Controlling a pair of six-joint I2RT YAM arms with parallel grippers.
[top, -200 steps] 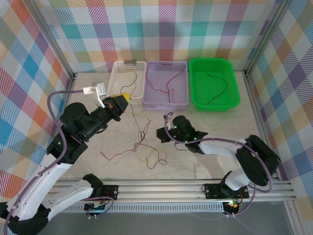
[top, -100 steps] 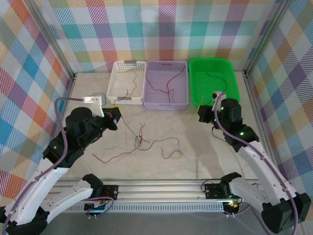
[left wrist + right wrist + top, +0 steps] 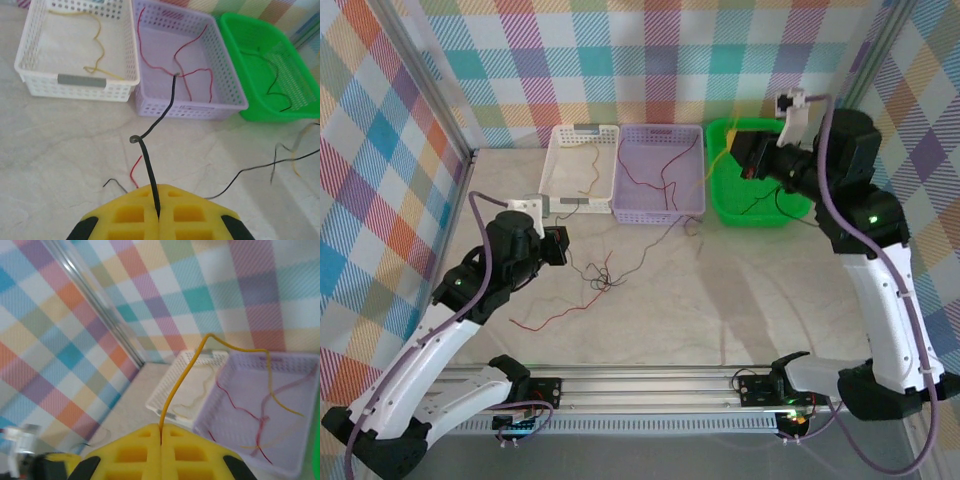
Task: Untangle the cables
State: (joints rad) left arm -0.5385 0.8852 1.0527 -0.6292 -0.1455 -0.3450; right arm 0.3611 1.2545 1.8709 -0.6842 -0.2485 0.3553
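- Top external view: the left gripper (image 3: pixel 559 247) is held up in the air at about 9 o'clock over the surface (image 3: pixel 750 300). Its yellow fingers are pressed together on a black cable (image 3: pixel 145 160).
- In the left wrist view that cable rises from between the fingers, passes through a small loop and runs on toward 12 o'clock.
- At the left gripper's 3 o'clock, a small black knot (image 3: pixel 601 279) of wire lies near the middle of the surface. A red cable (image 3: pixel 545 318) trails off from it toward 7 o'clock.
- Along the far edge, from 11 to 1 o'clock, three baskets stand side by side:
  - a white basket (image 3: pixel 549 175) with a yellow-orange wire (image 3: pixel 98 46) in it;
  - a lilac basket (image 3: pixel 660 215) with red wires (image 3: pixel 190 42);
  - a green basket (image 3: pixel 756 221) with a black wire (image 3: pixel 274 70).
- The right gripper (image 3: pixel 738 152) hangs high over the green basket at 1 o'clock, clamped tight on a yellow cable (image 3: pixel 175 390).
- In the right wrist view that cable arcs up from the fingers and droops down over the lilac basket.
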